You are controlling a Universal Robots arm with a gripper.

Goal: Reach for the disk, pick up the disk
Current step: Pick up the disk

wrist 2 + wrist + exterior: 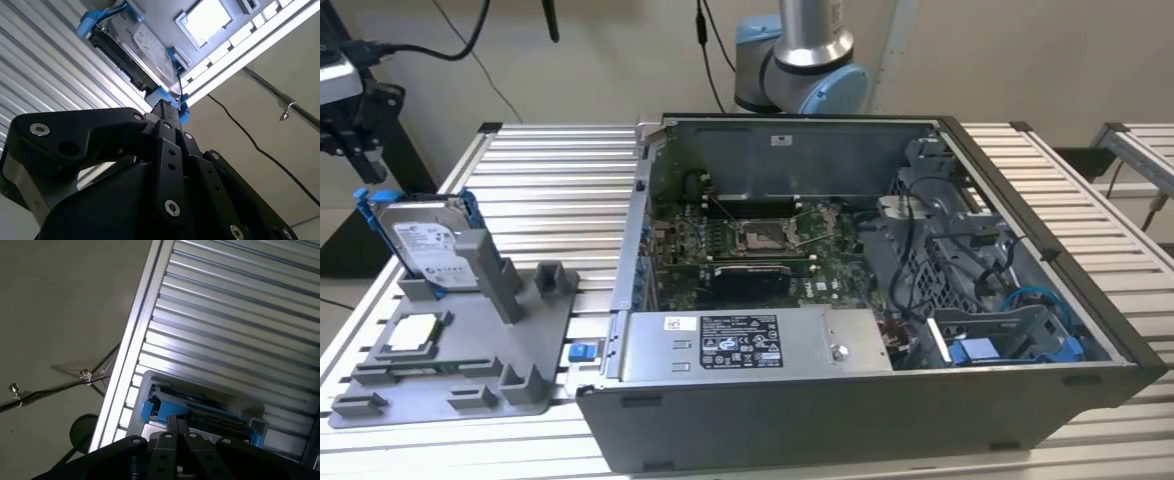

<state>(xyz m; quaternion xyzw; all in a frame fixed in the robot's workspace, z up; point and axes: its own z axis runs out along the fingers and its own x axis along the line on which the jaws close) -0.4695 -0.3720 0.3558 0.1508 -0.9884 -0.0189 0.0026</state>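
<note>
Fingers (172,426) pressed together, tips just beside disk (420,240) bracket

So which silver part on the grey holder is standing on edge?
The disk, upright in its blue bracket; the small square chip lies flat on the holder.

The exterior view stands raised off the near side of the counter (547,170). It looks down and across to the arm (801,60) at the far side, taking in the open computer case (881,400) and, at the exterior view's left, the grey fixture (454,350). Both wrist views sit close behind the hand (164,107), looking along its black links from opposite sides. They share the disk (145,50) close up, the ribbed counter and the floor (60,315). The exterior view shows that disk from farther off.
</note>
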